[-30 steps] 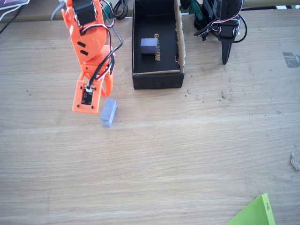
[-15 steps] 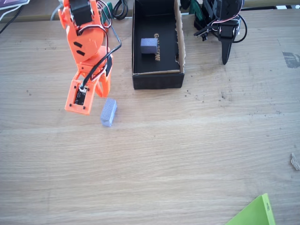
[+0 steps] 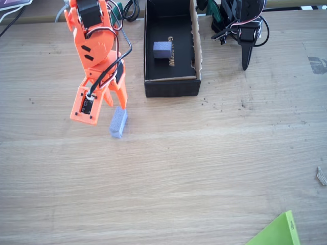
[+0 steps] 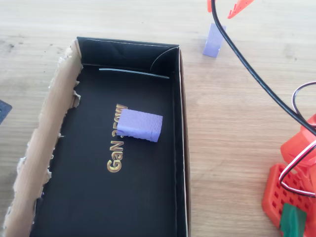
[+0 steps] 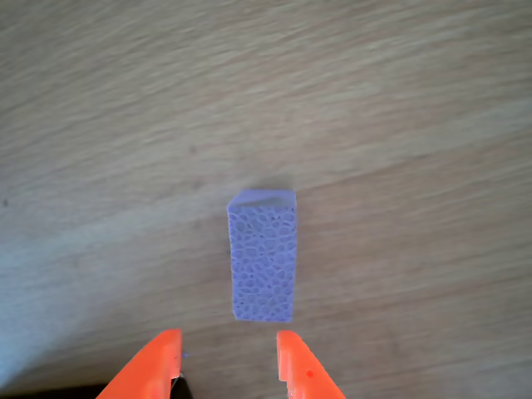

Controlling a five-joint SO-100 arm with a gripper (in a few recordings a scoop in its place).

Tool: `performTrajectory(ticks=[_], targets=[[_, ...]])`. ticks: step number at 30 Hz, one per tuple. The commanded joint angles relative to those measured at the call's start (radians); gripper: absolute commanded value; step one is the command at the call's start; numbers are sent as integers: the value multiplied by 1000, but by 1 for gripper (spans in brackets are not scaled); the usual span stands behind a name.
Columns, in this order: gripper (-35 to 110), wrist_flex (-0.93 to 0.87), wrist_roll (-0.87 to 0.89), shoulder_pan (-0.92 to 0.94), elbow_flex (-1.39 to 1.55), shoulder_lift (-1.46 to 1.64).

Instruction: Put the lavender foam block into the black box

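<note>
My gripper is parted, hovering just short of the lavender foam block lying on the wooden table. The orange arm reaches down beside the black box, lettered "GaN", which holds a shorter lavender block.

Two foam blocks: one long block on the table, one shorter block in the box. One black box. One orange gripper. One green sheet at the table's corner.
</note>
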State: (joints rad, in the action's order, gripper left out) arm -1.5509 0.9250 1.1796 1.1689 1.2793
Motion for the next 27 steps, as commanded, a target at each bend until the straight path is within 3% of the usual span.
performTrajectory(ticks=[1, 27], targets=[[17, 2, -6, 15, -12, 66], [25, -15, -41, 64, -12, 44]])
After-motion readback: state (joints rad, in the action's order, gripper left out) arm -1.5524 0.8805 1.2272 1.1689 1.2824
